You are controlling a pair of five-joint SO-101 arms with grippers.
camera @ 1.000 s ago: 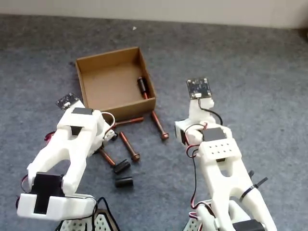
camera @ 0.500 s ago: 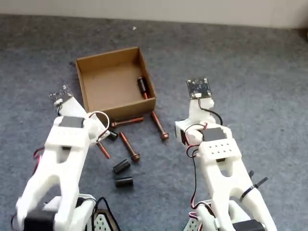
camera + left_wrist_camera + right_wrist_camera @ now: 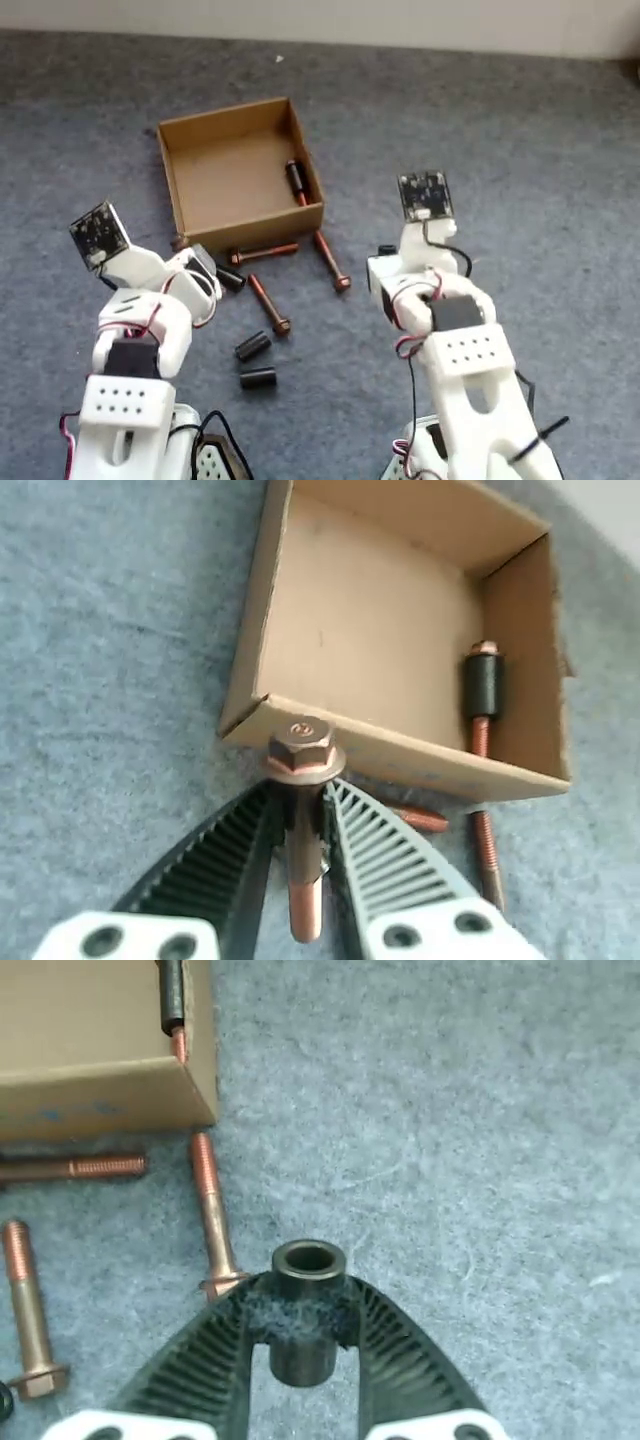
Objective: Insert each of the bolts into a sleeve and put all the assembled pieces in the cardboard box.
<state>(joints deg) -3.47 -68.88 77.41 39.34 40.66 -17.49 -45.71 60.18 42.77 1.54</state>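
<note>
**Left claw** (image 3: 300,792): closed on a copper-coloured hex-head bolt (image 3: 302,752). It grips just under the head, and the shank appears to run back between the ribbed black fingers. The held bolt hangs just outside the near wall of the open brown cardboard box (image 3: 300,715).

**Right claw** (image 3: 305,1295): closed on a short black cylindrical sleeve (image 3: 306,1260). The open bore faces the wrist camera. This claw sits over the grey felt-covered desk (image 3: 520,150), beside the box's corner.

**Box:** holds one finished piece, a bolt with a black sleeve on it (image 3: 481,685), lying along the side wall.

**On the desk in front of the box:**
- A bolt lying parallel to the box's front wall (image 3: 265,253).
- A bolt angled off the corner (image 3: 330,260).
- A third bolt nearer the arms (image 3: 268,303).
- Two loose black sleeves (image 3: 252,347) and (image 3: 257,378) close together, nearer the arm bases.

**Step in hand (judgement):** the second assembly. Each claw has its half, but they are well apart and not yet mated.

**Next move calls for:**
- Bring the two claws together between the arms.
- Turn the wrists so the bolt's shank and the sleeve's bore lie on one line.
- Feed the threaded end in, if the left grip leaves it free.
- Carry the joined piece to the box.

**Remaining:** roughly one piece done, several to go.
</note>
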